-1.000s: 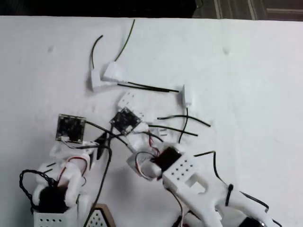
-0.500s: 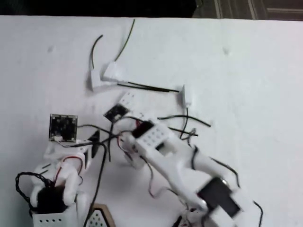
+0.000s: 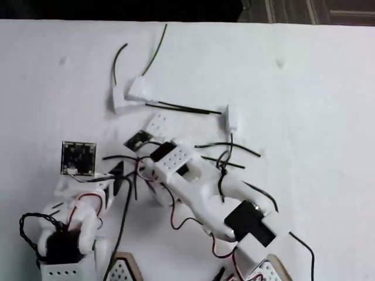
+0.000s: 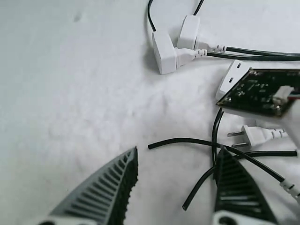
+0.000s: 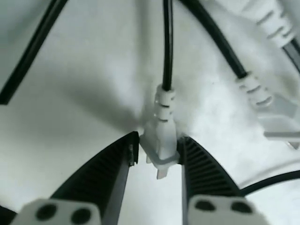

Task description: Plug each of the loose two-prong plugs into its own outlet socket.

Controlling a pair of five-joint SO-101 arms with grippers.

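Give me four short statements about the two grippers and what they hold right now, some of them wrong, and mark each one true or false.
1. The left gripper is open. True; a black cable lies on the table between its fingers.
2. The right gripper is empty. False: a white plug sits between its fingers, which press on both of its sides.
3. The cord that runs out of the white plug is black. True.
4. The white plug is already seated in a socket. False: its prong end is free, with no socket on it.
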